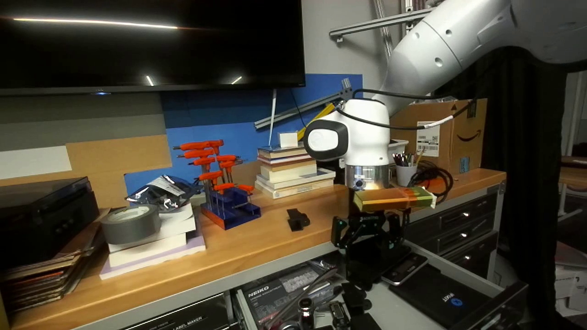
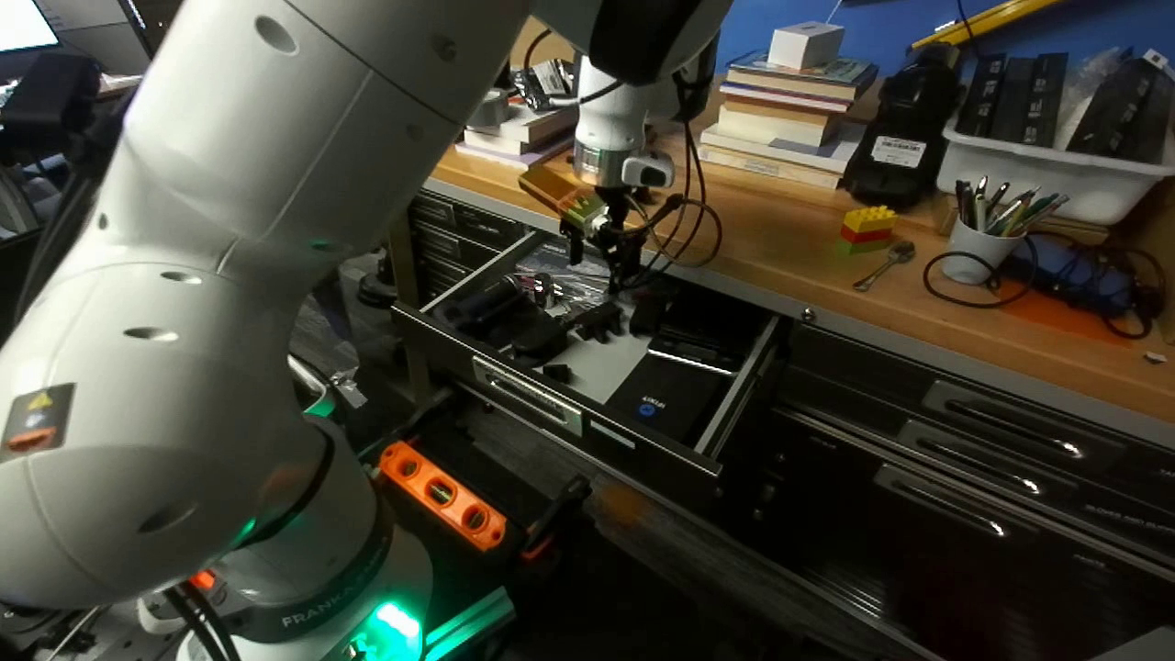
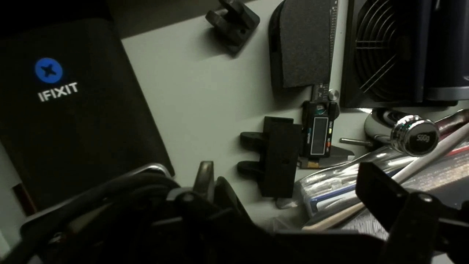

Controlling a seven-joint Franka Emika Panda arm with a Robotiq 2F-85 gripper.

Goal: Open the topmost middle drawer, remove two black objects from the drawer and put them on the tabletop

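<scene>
The topmost middle drawer stands pulled open; its side wall also shows in an exterior view. One small black object lies on the wooden tabletop, left of my arm. A black pronged block lies in the drawer beside a digital caliper; it also shows in both exterior views. A smaller black piece lies nearer the drawer front. My gripper points down over the drawer, fingers spread, nothing between them. The block is just ahead of the fingers, apart from them.
The drawer also holds a caliper, a chrome weight, an IFIXIT case and a scale. On the tabletop stand a book stack, a hex-key rack and a pen cup. Drawer walls lie below my gripper.
</scene>
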